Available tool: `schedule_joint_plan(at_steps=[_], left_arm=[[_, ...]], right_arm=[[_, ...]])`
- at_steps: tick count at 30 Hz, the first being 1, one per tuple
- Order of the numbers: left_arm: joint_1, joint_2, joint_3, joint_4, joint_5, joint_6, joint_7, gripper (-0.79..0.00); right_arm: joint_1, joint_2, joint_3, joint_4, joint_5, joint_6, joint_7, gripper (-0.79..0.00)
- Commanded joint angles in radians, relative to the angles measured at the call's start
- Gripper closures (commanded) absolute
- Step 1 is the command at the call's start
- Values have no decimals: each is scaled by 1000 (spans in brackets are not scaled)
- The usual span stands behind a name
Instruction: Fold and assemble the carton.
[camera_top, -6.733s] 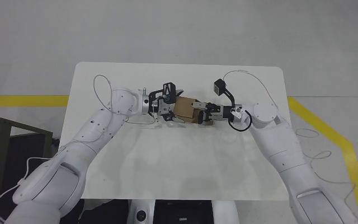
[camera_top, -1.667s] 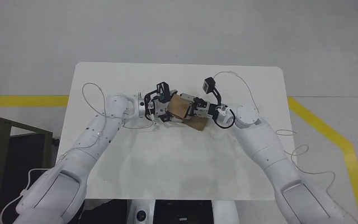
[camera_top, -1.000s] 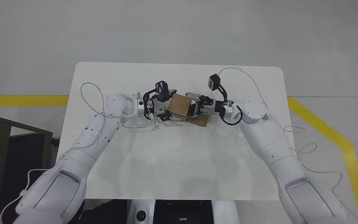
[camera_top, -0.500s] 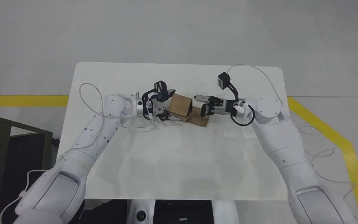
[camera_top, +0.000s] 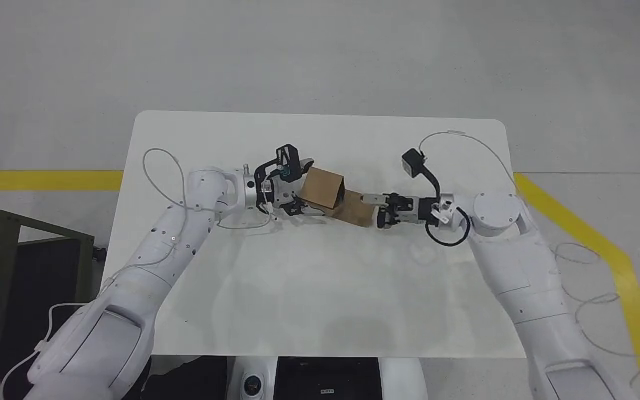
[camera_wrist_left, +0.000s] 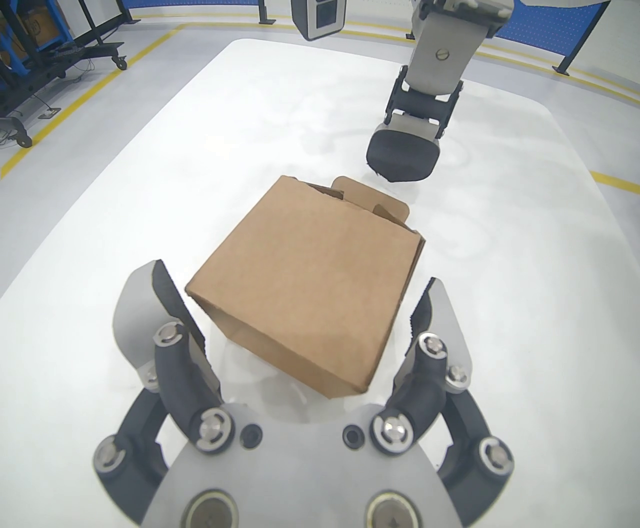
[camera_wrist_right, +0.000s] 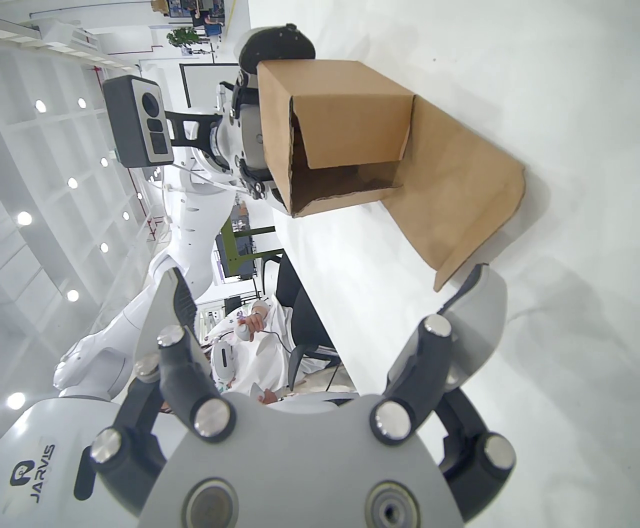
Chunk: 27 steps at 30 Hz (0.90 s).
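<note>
A: How far along is the box?

B: On the white surface (camera_top: 300, 300) the carton (camera_top: 323, 187) sits squared up. Its big flap (camera_wrist_right: 450, 200) lies flat, so I judge closing remains. The left claw (camera_wrist_left: 295, 287) straddles it, released. The right claw (camera_wrist_right: 327, 277), spread, hangs just beside the flap.

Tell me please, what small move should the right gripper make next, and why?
Probably ease the right gripper forward to catch the edge of the long flap and lift it toward the open end of the carton. The flap lies out on the table just before that open gripper, and the left gripper straddles the closed end.
</note>
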Motion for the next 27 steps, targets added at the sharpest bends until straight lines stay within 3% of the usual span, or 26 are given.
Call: schedule_joint_plan(at_steps=[1, 21, 27], left_arm=[[0, 0, 0, -1, 3, 1, 0, -785], [5, 2, -9, -5, 8, 3, 0, -785], [6, 3, -9, -7, 7, 0, -1, -785]], right_arm=[[6, -3, -11, 22, 10, -10, -9, -785], [101, -47, -109, 270, 202, -128, -7, -785], [122, -63, -116, 301, 325, -181, 39, -785]])
